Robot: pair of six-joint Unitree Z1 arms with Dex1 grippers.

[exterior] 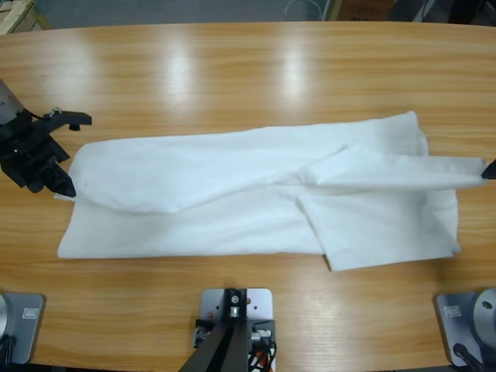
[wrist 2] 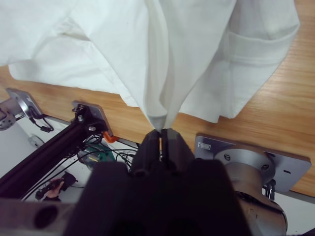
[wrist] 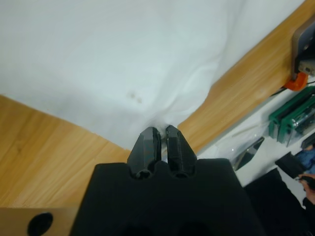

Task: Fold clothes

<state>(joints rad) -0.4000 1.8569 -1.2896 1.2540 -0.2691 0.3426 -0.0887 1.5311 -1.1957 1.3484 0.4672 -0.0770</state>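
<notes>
The clothes are one white T-shirt (exterior: 232, 194), lying stretched lengthwise across the middle of the wooden table (exterior: 248, 70), partly folded over itself. My left gripper (exterior: 67, 186) is at the shirt's left end. In the left wrist view this gripper (wrist: 161, 132) is shut on the edge of the shirt (wrist: 123, 59). My right gripper (exterior: 488, 169) shows only as a black tip at the right edge of the high view. In the right wrist view it (wrist 2: 161, 132) is shut on a corner of the cloth (wrist 2: 187, 49), pulled into a taut point off the table.
Bare wood runs along the far side of the table and in a strip (exterior: 116, 294) in front of the shirt. Beyond the table edge (wrist: 246, 88) in the left wrist view lie green boxes (wrist: 293, 115) and cables.
</notes>
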